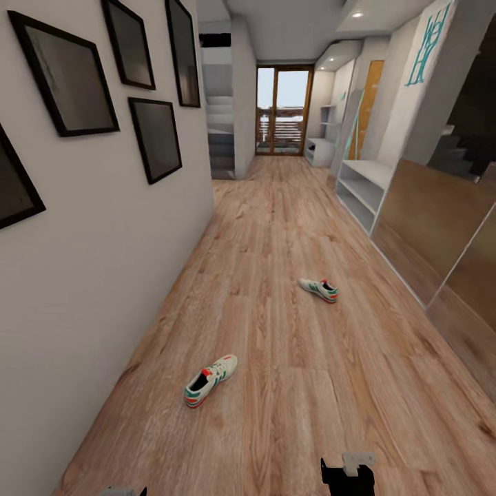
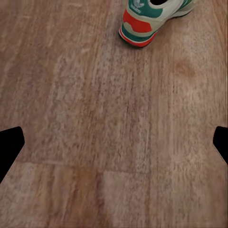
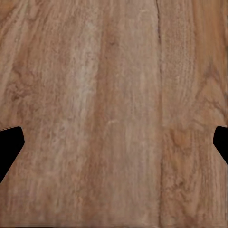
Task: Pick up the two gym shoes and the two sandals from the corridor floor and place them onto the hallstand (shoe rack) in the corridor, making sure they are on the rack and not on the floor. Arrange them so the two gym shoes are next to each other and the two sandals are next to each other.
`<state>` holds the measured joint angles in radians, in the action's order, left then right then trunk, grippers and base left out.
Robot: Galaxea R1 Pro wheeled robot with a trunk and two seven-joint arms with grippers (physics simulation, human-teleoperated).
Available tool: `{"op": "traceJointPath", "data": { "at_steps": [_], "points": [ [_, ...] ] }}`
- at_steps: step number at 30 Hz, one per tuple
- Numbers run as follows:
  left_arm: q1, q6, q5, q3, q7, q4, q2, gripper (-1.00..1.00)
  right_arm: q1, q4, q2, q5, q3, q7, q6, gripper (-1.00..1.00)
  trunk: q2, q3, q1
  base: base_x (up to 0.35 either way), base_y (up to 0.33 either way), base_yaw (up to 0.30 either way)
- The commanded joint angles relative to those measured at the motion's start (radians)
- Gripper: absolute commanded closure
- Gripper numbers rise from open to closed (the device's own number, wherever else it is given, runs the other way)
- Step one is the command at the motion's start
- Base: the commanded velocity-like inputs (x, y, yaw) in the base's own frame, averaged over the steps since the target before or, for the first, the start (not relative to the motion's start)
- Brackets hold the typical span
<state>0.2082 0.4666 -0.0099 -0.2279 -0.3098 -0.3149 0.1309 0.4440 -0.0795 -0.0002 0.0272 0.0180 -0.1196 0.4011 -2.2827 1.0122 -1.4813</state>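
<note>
Both pincers, left pincer (image 2: pixel 114 137) and right pincer (image 3: pixel 114 137), were spread and empty; the nearer gym shoe (image 2: pixel 152 19) lay just ahead of the left, so approaching and grasping it seemed next.

You face a long corridor with a white left wall (image 1: pixel 103 262) bearing black picture frames (image 1: pixel 155 138). A glazed wooden door (image 1: pixel 282 110) closes the far end. Recessed ceiling lights (image 1: pixel 356 14) shine overhead.
</note>
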Motion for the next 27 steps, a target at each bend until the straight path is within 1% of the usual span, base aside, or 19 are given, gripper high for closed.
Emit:
{"op": "traceJointPath", "data": {
  "at_steps": [1, 13, 18, 27],
  "points": [
    [0.000, 0.001, -0.001, -0.008, -0.009, 0.000, 0.000, -1.00, 0.001, 0.001, 0.000, 0.003, 0.002, -0.005, 0.002, -1.00, 0.000, 0.001, 0.000, 0.000, 0.000, -0.299],
    [0.000, 0.001, -0.001, -0.008, -0.009, 0.000, 0.000, -1.00, 0.001, 0.001, 0.000, 0.002, 0.002, -0.005, 0.002, -1.00, 0.000, 0.001, 0.000, 0.000, 0.000, -0.278],
    [0.000, 0.001, -0.001, -0.008, -0.009, 0.000, 0.000, -1.00, 0.001, 0.001, 0.000, 0.002, 0.002, -0.005, 0.002, -1.00, 0.000, 0.001, 0.000, 0.000, 0.000, -0.101],
    [0.000, 0.001, -0.001, -0.008, -0.009, 0.000, 0.000, -1.00, 0.001, 0.001, 0.000, 0.003, 0.002, -0.005, 0.002, -1.00, 0.000, 0.001, 0.000, 0.000, 0.000, -0.021]
  ]
}}
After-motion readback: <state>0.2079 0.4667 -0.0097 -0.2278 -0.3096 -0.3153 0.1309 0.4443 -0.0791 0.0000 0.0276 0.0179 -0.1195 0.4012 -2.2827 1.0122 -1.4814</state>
